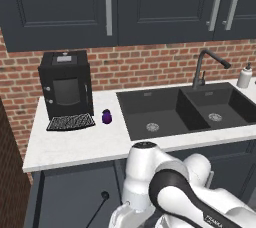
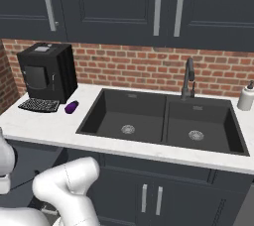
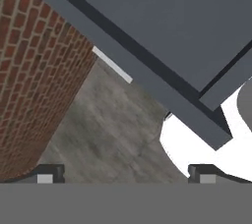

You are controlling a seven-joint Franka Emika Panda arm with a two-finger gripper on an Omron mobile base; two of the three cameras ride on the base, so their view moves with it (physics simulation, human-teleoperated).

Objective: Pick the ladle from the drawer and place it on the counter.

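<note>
Currently: ladle (image 1: pixel 98 209) lying in open drawer (image 1: pixel 75 197) below counter (image 1: pixel 90 144), left of sink (image 1: pixel 185 109); gripper (image 3: pixel 125 173) low beside drawer front, fingertips spread, holding nothing; advise swinging over drawer and closing across the slim handle squarely.

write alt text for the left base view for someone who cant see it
A white counter under dark cabinets and a brick wall holds a black coffee machine at left, a small purple object beside it and a black double sink with a faucet. Below, the open drawer holds a dark ladle, beside the white robot arm.
</note>
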